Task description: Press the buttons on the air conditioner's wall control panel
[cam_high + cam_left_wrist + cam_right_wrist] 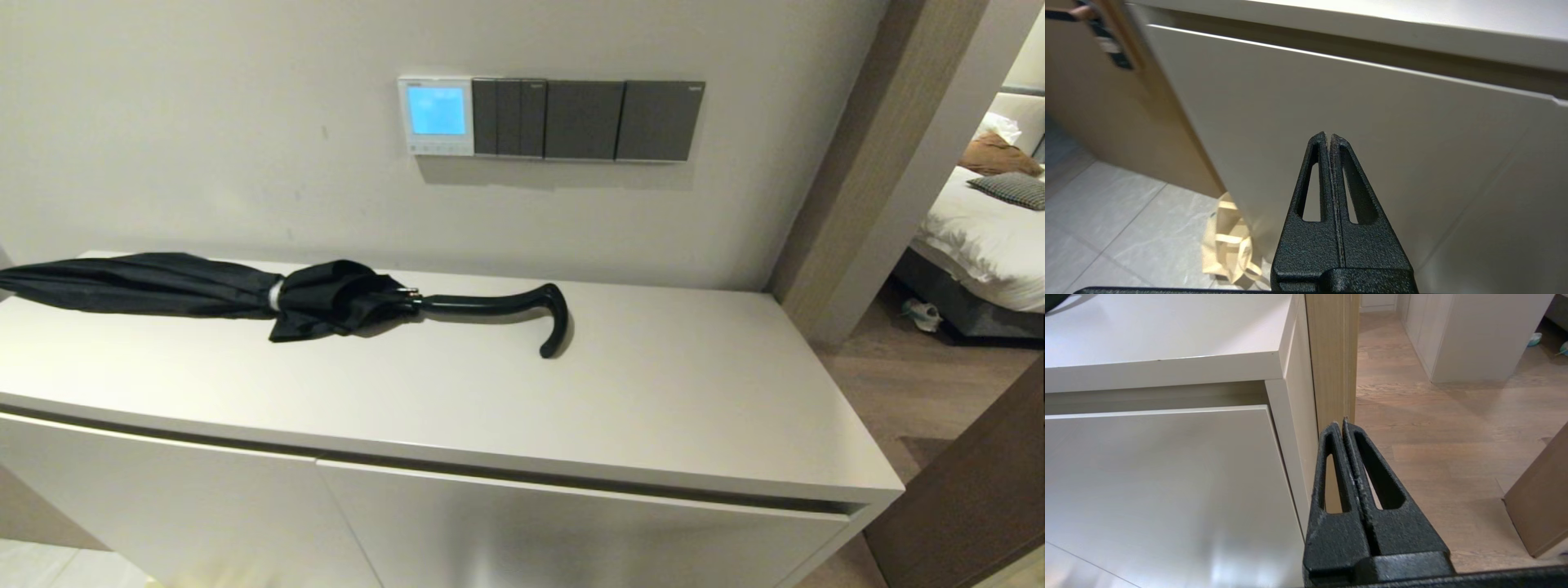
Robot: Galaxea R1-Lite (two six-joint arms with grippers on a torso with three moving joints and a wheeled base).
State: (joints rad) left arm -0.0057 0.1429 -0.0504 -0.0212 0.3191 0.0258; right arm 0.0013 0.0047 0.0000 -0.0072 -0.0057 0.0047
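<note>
My left gripper [1329, 136] is down low, its two black fingers pressed flat together with nothing between them, the tips aimed at the pale cabinet door [1372, 134]. Just above those tips I see the dark gap under the cabinet top [1412, 20]; off beyond the door's edge and below there's a tan paper bag [1229, 241] slumped on the grey tiled floor [1106, 220].

My right gripper [1341, 424] is low too, fingers closed tight on each other, holding nothing. Its tips sit right in front of the cabinet's outer corner, where a wooden post [1331, 355] runs up beside the white side panel. Past it the wood floor [1433, 437] stretches away.

Neither arm shows from the head camera, so both are well below the counter level. Up from the grippers, on the cabinet top [694, 392], a folded black umbrella [245, 294] lies on its side, its crook handle pointing towards my right arm's side. Higher again, on the wall, well apart from both grippers, is the control panel [436, 115]: a white square with its screen lit blue. The buttons [435, 149] run along its bottom edge, too small to count. Touching its side are the grey switch plates [588, 119].
</note>
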